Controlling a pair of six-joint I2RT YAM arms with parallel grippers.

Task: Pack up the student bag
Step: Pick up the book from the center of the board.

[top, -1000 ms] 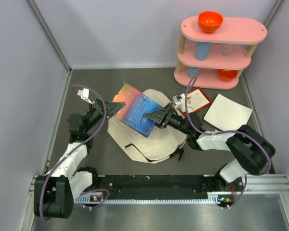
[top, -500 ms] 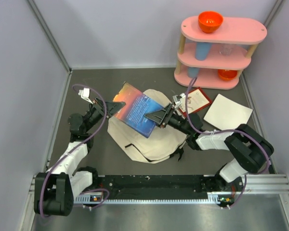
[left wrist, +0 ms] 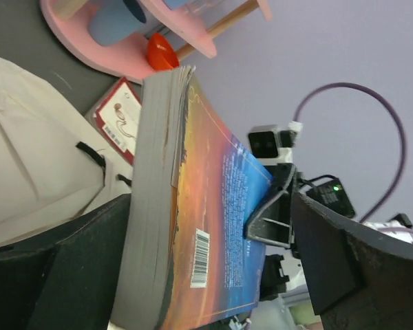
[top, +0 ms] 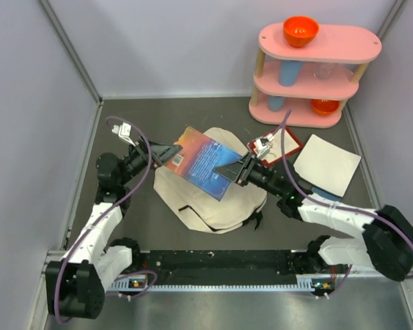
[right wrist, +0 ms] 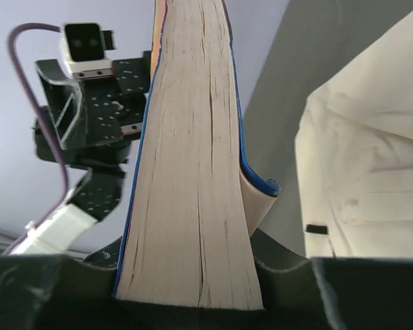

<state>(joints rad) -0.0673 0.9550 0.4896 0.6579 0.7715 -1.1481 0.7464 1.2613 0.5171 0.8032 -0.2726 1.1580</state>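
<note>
The student bag (top: 217,206) lies flat in the middle of the dark table (top: 138,113), just ahead of the two arm bases. It is cream canvas, soft and creased, with thin black zipper trim and a black strap end at its right edge.

A paperback book (top: 201,163) hangs tilted above its far half. The right gripper (top: 235,172) is clamped on the book's right edge. The left gripper (top: 166,152) stands spread wide around the opposite edge, with a gap at one finger.

The back cover carries a barcode (left wrist: 202,258) and small print too fine to read.

Bare table runs left of the bag to the wall and beyond it to the far wall. To the right lie a red-edged card (top: 289,141) and a white sheet (top: 327,165), with a pink shelf (top: 344,48) in the far right corner.
</note>
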